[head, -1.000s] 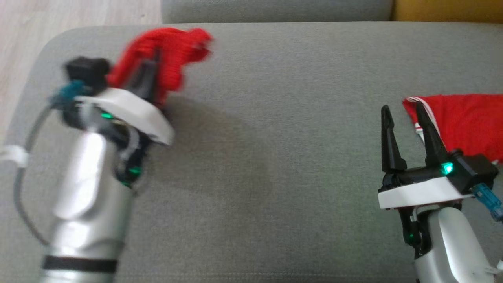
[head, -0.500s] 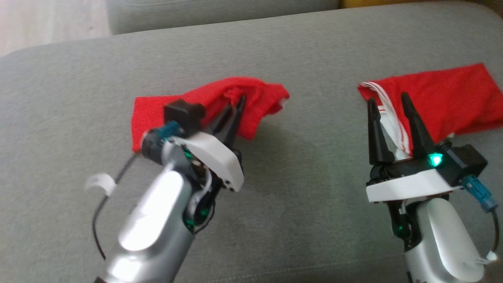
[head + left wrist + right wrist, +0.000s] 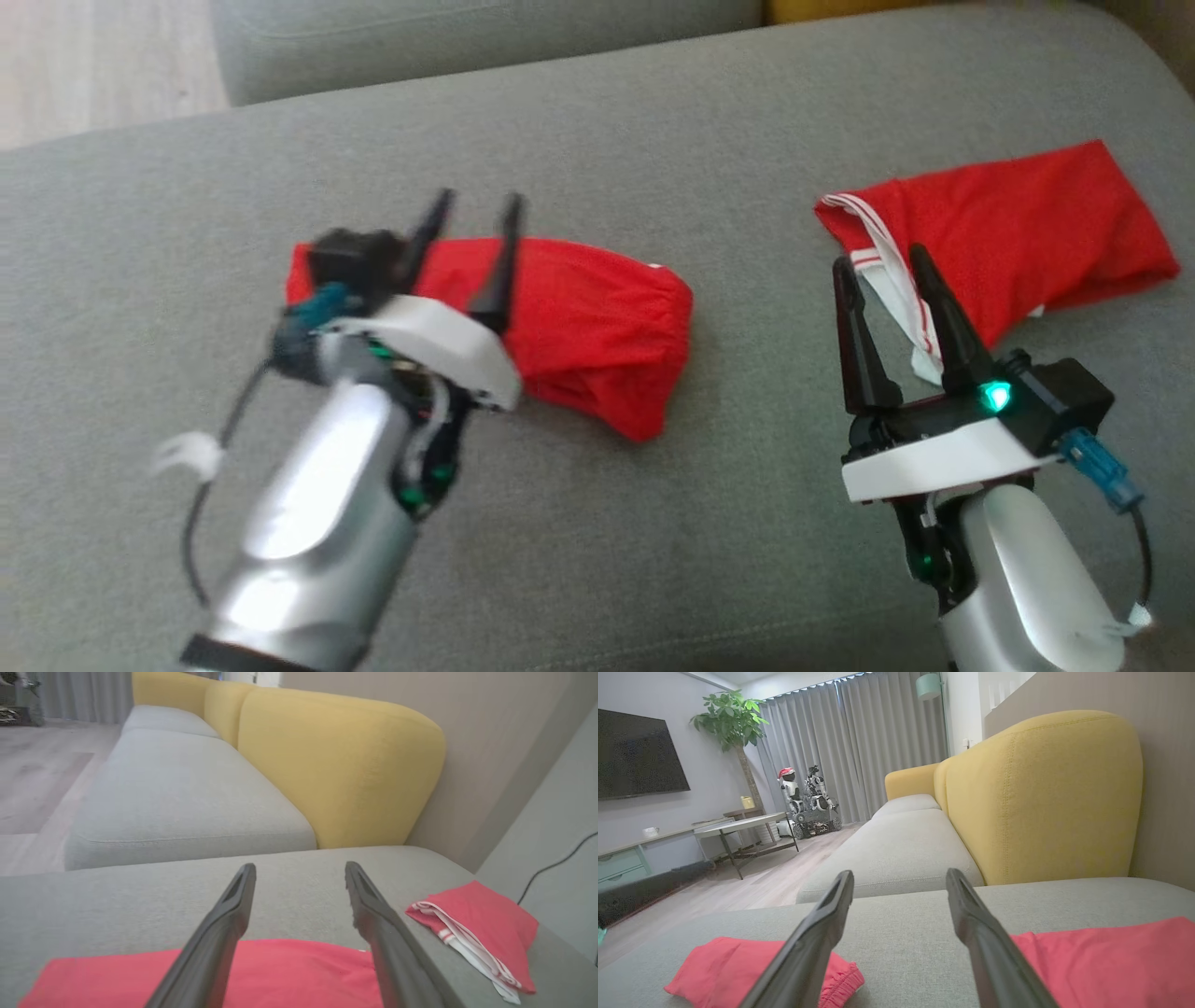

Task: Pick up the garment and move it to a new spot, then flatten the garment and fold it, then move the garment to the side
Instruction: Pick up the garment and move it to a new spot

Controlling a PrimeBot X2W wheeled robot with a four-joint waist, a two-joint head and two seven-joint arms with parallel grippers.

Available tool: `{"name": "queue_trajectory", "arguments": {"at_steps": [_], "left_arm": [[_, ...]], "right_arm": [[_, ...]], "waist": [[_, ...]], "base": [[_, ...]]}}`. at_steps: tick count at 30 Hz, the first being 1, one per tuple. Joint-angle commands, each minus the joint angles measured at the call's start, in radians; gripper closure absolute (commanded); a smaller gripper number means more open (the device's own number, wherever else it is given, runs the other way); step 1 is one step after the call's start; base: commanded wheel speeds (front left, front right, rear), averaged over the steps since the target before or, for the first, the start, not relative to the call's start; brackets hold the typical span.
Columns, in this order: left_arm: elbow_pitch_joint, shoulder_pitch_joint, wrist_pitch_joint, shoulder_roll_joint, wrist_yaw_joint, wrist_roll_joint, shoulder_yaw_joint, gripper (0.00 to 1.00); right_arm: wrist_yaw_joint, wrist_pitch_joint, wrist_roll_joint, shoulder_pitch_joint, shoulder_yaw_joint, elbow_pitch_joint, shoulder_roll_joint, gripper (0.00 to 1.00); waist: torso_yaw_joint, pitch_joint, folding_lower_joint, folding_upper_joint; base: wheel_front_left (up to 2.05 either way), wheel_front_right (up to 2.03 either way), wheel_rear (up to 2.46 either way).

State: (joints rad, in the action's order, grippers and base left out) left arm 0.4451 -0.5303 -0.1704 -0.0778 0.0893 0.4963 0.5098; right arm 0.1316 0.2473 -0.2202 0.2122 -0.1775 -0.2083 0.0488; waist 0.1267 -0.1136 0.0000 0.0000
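Observation:
A crumpled red garment (image 3: 597, 317) lies on the grey sofa cushion (image 3: 597, 121) left of centre. My left gripper (image 3: 478, 199) hovers open just above its left part, holding nothing; in the left wrist view the gripper (image 3: 300, 867) has the garment (image 3: 299, 975) below its fingers. A second red garment with white trim (image 3: 1018, 233) lies at the right. My right gripper (image 3: 881, 259) stands open at that garment's near left corner, holding nothing. The right wrist view has the gripper (image 3: 899, 873) with the red garment (image 3: 724, 966) at left and the trimmed one (image 3: 1111, 961) at right.
The cushion's left edge drops to a wooden floor (image 3: 93, 65). A second grey seat (image 3: 177, 788) and a yellow backrest (image 3: 341, 765) stand beyond the cushion. A dark cable (image 3: 556, 863) runs along the grey panel at the right.
My left gripper has opened and let go of the red garment, which now rests on the cushion. The head camera has shifted. The right gripper stays open.

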Motion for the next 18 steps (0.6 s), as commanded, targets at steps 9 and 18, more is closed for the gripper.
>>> {"name": "queue_trajectory", "arguments": {"at_steps": [9,18], "left_arm": [[-0.145,0.131,-0.073,-0.146,0.026,0.002,-0.115,0.00],[-0.243,0.292,-0.091,-0.145,0.056,-0.036,-0.172,0.00]], "right_arm": [[-0.001,0.009,0.029,-0.041,0.037,0.028,0.001,0.00],[-0.001,-0.010,0.052,-0.083,0.092,0.043,0.001,0.00]], "waist": [[-0.103,0.058,0.0000,0.0000],[-0.183,0.087,0.0000,0.0000]], "base": [[0.00,0.00,0.00],[0.00,0.00,0.00]]}}
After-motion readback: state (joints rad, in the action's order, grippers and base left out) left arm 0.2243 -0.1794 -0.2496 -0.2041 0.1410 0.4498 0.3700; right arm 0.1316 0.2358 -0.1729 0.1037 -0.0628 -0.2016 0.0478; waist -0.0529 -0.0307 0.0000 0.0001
